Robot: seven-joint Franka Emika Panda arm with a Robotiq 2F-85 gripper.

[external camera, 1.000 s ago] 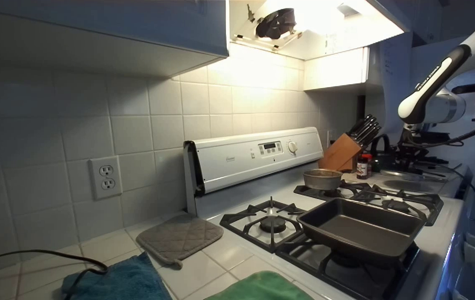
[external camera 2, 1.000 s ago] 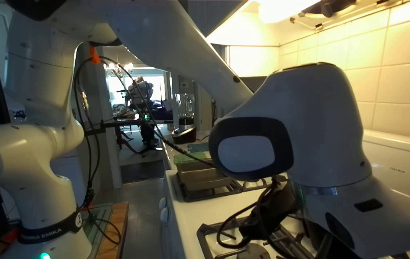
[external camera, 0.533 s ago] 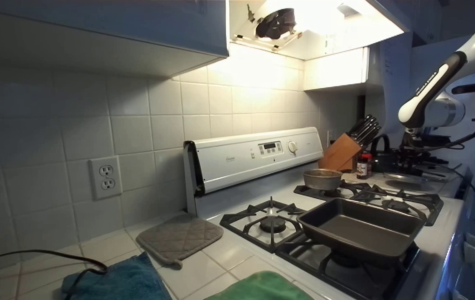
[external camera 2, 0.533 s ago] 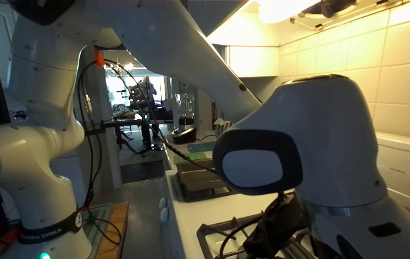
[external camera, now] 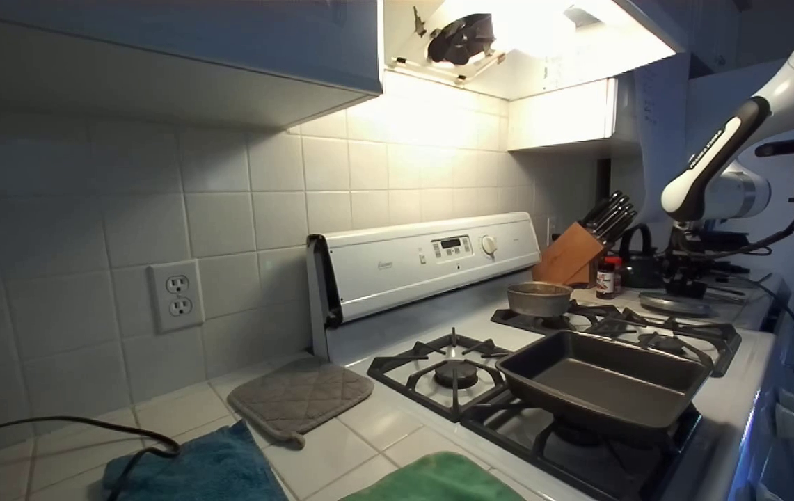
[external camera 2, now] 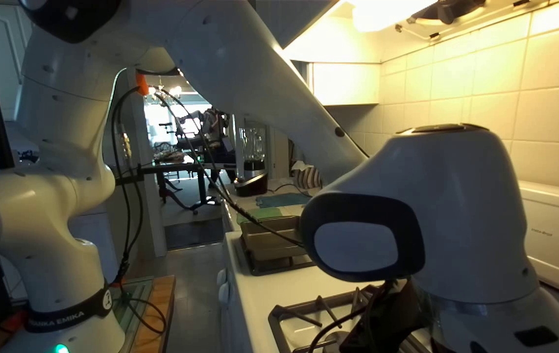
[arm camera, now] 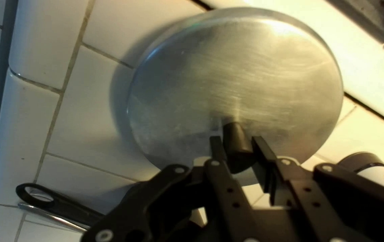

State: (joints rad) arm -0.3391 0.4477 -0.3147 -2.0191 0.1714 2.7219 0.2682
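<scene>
Wrist view: end effector (arm camera: 238, 145) clasps the knob (arm camera: 236, 137), whose long axis lies between 2 fingers (arm camera: 217, 148), lid (arm camera: 235, 77) just beyond them.

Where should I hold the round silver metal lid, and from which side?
By its dark cylindrical knob, I'd say, from above with one finger on either side. The knob stands up from the broad, smooth face of the lid, which seems to offer little else to pinch. In the wrist view, the black two-finger gripper has the knob between its fingertips.
</scene>
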